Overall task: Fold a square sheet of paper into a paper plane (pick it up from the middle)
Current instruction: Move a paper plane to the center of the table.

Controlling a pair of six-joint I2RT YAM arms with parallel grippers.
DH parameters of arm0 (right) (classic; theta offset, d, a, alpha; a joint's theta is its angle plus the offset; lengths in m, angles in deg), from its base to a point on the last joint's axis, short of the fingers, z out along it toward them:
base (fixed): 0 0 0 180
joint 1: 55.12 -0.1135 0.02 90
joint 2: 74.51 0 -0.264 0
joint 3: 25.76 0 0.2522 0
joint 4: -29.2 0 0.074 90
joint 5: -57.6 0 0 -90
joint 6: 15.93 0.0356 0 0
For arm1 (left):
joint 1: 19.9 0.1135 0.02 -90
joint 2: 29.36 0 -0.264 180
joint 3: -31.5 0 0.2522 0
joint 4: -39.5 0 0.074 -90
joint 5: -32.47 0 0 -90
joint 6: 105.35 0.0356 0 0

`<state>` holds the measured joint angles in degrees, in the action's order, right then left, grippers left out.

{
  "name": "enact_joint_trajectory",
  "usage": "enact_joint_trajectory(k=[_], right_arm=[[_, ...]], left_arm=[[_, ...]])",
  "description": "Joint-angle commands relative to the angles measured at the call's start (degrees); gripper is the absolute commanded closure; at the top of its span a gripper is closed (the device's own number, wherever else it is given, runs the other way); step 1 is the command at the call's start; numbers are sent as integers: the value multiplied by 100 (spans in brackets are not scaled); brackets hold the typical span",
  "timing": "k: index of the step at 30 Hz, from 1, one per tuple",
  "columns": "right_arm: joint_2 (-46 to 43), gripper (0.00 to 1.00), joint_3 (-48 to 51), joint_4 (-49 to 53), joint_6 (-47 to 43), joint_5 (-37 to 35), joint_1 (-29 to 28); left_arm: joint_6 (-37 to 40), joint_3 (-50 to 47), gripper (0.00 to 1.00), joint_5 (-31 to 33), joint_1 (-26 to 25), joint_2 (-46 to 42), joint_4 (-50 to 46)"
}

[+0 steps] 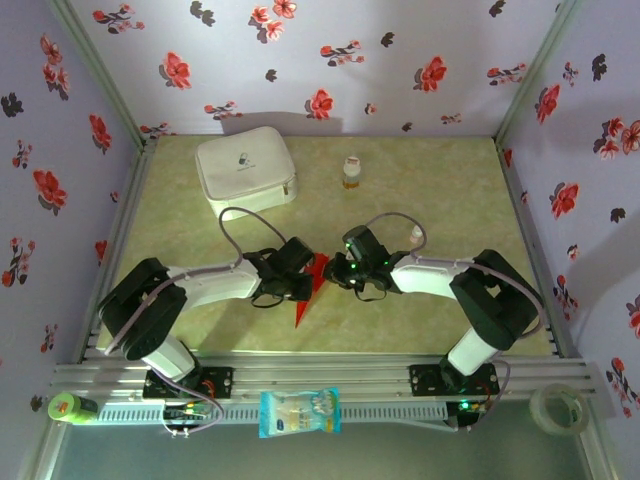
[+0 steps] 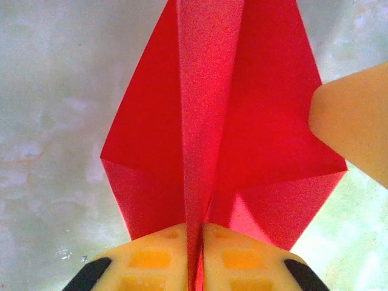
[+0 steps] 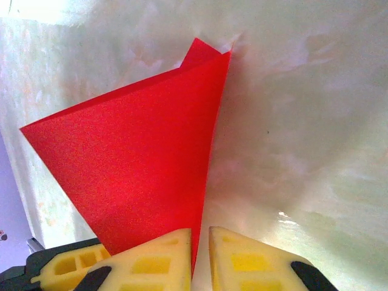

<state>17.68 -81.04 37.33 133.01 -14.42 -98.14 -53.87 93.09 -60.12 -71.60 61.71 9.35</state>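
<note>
Left gripper (image 2: pixel 195 236) pinches the bright red folded paper plane (image 2: pixel 242 121) at its centre crease. Right gripper (image 3: pixel 200 236) is closing on one wing edge. Best to align edges squarely, then crease firmly.

The pale green table (image 1: pixel 450 180) bears a white zip case (image 1: pixel 245 168) and a small bottle (image 1: pixel 350 172).

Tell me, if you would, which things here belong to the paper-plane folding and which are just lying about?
For the job:
- red paper, already creased towards a point
- left pincer, closed on its centre fold
- right pincer, at the paper's edge

Lying about:
- white zip case
- small bottle
- snack packet
- tape roll
</note>
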Motion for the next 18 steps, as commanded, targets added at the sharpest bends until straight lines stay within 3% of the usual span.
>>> enact_joint_trajectory(k=[1,18], right_arm=[[90,86,21,89,-84,-97,-39],[134,89,47,237,-119,-220,-37]], left_arm=[[122,154,86,-64,-50,102,-114],[265,363,84,-138,-146,369,-130]])
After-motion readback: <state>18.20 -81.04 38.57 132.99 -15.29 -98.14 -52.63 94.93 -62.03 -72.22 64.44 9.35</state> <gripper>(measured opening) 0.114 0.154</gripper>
